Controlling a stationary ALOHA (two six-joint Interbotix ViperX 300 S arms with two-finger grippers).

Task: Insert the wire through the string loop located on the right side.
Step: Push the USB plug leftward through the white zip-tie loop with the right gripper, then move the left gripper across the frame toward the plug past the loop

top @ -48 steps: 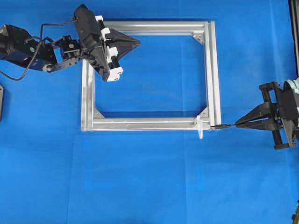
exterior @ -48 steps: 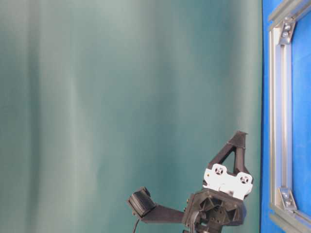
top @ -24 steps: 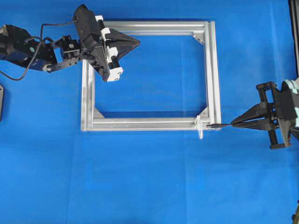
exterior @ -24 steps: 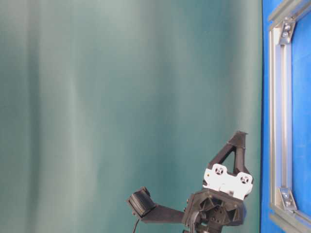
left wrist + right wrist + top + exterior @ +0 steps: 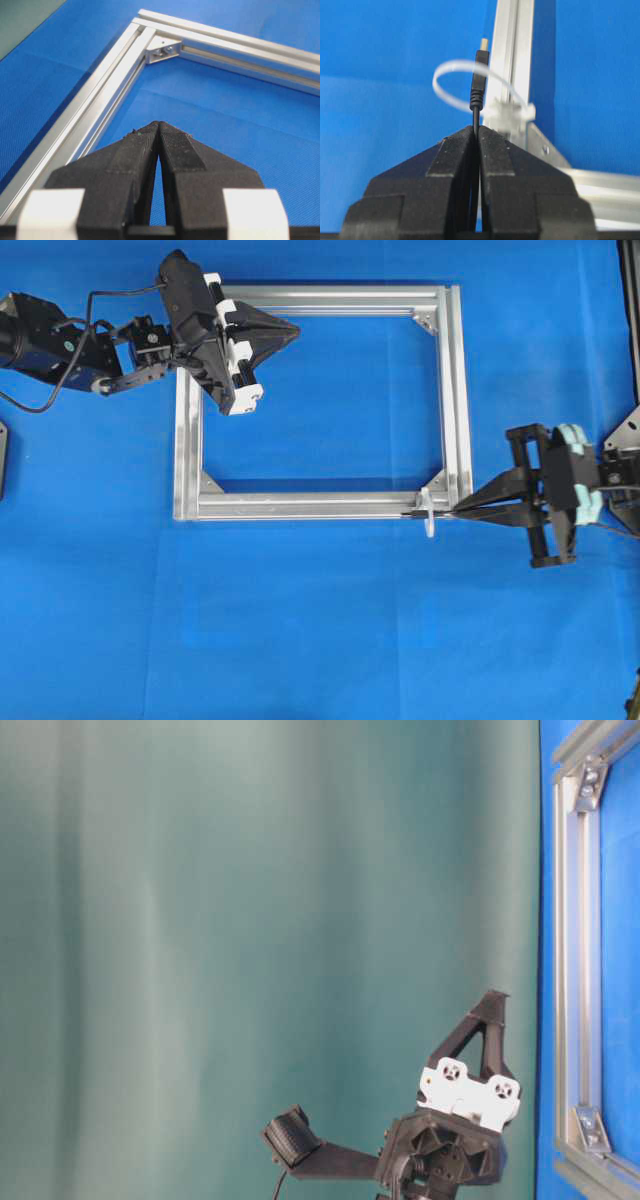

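My right gripper (image 5: pixel 457 512) (image 5: pixel 476 131) is shut on the wire (image 5: pixel 479 80), a thin black cable whose plug sticks out ahead of the fingertips. The string loop (image 5: pixel 451 86) (image 5: pixel 429 524) is a whitish ring fixed to the silver frame (image 5: pixel 455 390) at its lower right corner. In the right wrist view the plug sits inside the loop's outline, with its metal tip just past the far strand. From overhead the plug's dark end (image 5: pixel 417 512) shows left of the loop. My left gripper (image 5: pixel 297 332) (image 5: pixel 158 124) is shut and empty above the frame's upper left part.
The rectangular aluminium frame (image 5: pixel 95 105) lies flat on a blue cloth, with corner brackets (image 5: pixel 163 48) inside it. The table-level view shows the left gripper (image 5: pixel 493 998) beside the frame's rail (image 5: pixel 572 950) and a green backdrop.
My right gripper has moved left toward the frame's lower right corner, carrying the wire's plug up to and into the loop. The left arm has stayed still.
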